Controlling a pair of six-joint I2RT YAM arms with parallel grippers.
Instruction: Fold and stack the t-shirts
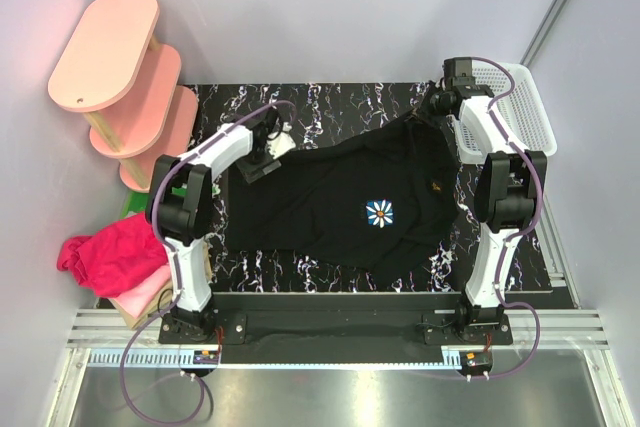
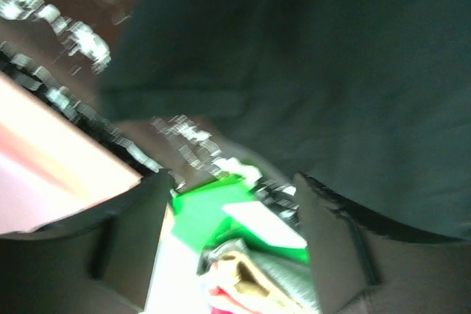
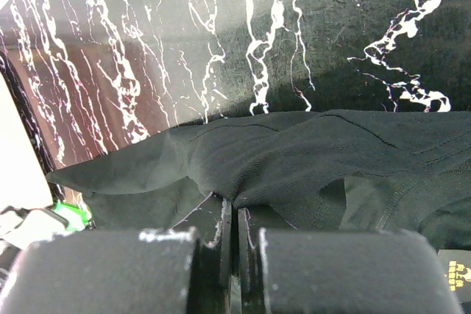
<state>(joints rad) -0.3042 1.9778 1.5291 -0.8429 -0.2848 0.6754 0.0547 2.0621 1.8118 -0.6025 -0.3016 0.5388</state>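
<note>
A black t-shirt (image 1: pixel 350 202) with a white daisy print (image 1: pixel 379 212) lies spread on the black marbled table (image 1: pixel 330 102). My right gripper (image 1: pixel 428 112) is at its far right corner. In the right wrist view, the gripper (image 3: pixel 235 207) is shut on a pinched fold of the black cloth (image 3: pixel 294 159). My left gripper (image 1: pixel 255 169) is over the shirt's left sleeve edge. The left wrist view is blurred; there the gripper (image 2: pixel 232 182) is open with nothing between its fingers, and the black shirt (image 2: pixel 331 71) lies beyond them.
A magenta tee (image 1: pixel 105 252) lies bunched on pink and tan cloth (image 1: pixel 145 297) off the table's left front. A green packet (image 2: pixel 213 207) with a white label lies by the table's left edge. A pink shelf stand (image 1: pixel 115 77) is back left and a white basket (image 1: pixel 515 107) back right.
</note>
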